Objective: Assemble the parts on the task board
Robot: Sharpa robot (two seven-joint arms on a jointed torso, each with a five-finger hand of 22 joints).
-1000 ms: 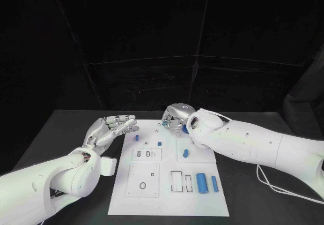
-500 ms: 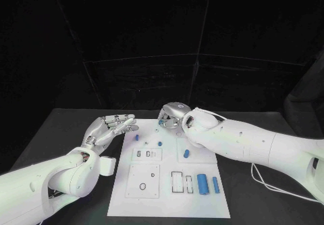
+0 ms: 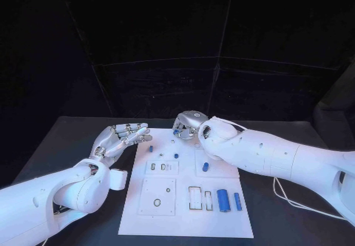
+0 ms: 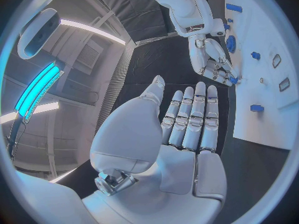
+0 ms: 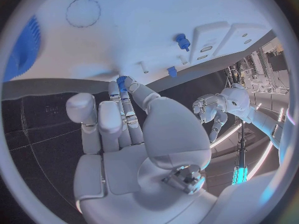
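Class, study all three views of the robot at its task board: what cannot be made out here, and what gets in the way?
- Head view: whatever the right hand holds at the task board's far edge is hidden by that hand itself.
- Right wrist view: the small blue part at the fingers is too small to identify.
- Left wrist view: the board is cut off by the circle's rim.

The task board (image 3: 185, 205) is lying at the centre of the table (image 3: 66, 138), in the lower middle of the head view. The left hand (image 3: 118, 141) is hovering just left of the board's upper left corner. The right hand (image 3: 186, 125) is hovering at the board's upper edge. Two long parts (image 3: 229, 200) are lying side by side at the board's lower right.
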